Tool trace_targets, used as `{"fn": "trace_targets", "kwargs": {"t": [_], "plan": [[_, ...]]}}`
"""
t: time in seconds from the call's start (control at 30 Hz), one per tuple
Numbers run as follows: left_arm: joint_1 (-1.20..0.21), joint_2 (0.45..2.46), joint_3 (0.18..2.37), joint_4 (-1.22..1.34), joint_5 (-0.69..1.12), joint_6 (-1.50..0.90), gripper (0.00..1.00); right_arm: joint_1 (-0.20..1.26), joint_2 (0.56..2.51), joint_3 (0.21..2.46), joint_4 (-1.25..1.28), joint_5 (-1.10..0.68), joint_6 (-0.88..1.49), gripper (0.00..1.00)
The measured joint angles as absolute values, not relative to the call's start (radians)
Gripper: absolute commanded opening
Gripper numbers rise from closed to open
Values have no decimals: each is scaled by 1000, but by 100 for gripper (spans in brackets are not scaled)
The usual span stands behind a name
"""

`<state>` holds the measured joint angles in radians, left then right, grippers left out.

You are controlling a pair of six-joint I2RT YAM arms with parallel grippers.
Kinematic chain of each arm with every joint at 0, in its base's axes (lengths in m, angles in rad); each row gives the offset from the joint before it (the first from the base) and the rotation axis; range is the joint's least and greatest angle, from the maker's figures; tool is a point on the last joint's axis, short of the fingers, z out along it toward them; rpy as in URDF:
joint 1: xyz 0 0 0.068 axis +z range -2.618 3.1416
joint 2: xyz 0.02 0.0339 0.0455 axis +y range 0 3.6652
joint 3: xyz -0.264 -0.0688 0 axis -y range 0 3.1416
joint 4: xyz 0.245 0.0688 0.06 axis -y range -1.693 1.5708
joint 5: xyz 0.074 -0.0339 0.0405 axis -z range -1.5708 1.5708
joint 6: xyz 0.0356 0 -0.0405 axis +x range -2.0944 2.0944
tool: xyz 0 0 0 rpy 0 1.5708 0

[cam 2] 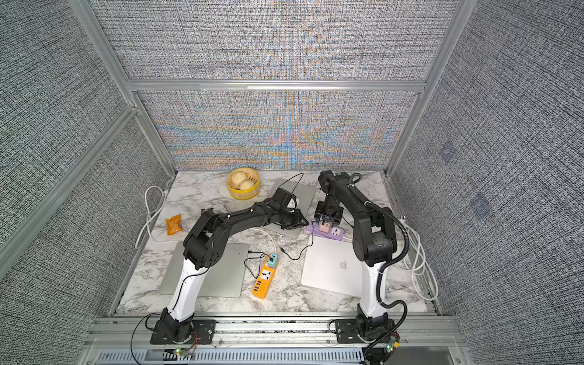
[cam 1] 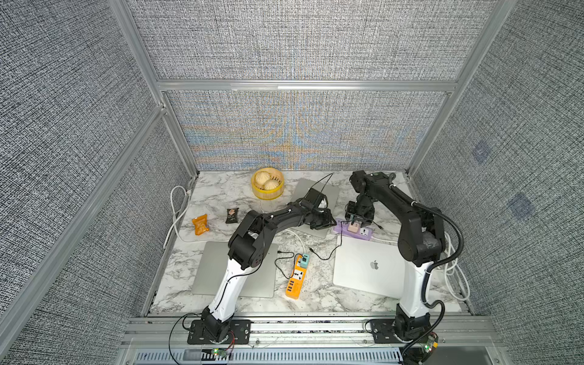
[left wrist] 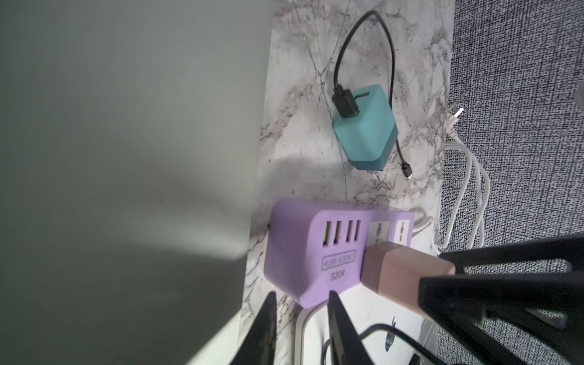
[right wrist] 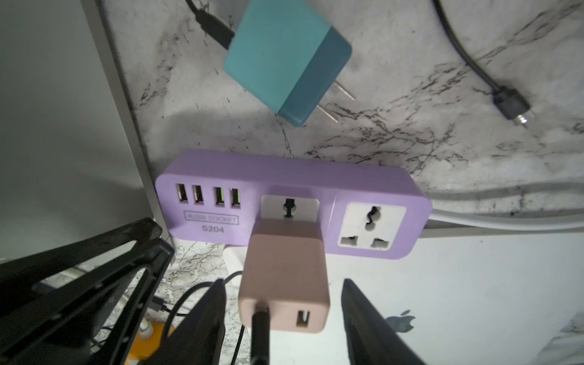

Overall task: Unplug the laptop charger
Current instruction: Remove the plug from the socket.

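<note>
The right gripper [right wrist: 282,281] is hanging with its fingers spread to either side of the pink laptop charger [right wrist: 286,252], a thin gap showing on each side, and a black cable [right wrist: 260,331] is running out of the charger's near face. The charger is sitting plugged into the purple power strip [right wrist: 284,170], in the socket next to the USB ports, while the left gripper [left wrist: 301,294], fingers slightly parted with nothing between them, is sitting right at the strip's USB end. Beyond the strip, a teal adapter [right wrist: 278,57] is lying loose on the marble table [right wrist: 410,94], its prongs bare.
</note>
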<state>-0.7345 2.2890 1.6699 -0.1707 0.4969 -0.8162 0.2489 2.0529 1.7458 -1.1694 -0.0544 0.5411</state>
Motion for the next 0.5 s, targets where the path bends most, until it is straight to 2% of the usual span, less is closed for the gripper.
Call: {"fn": "trace_targets", "kwargs": {"t": [0.5], "plan": [[-754,2315,1694,-168,482,-809,28,264,2073,1745,-1171,-34,519,51]]}}
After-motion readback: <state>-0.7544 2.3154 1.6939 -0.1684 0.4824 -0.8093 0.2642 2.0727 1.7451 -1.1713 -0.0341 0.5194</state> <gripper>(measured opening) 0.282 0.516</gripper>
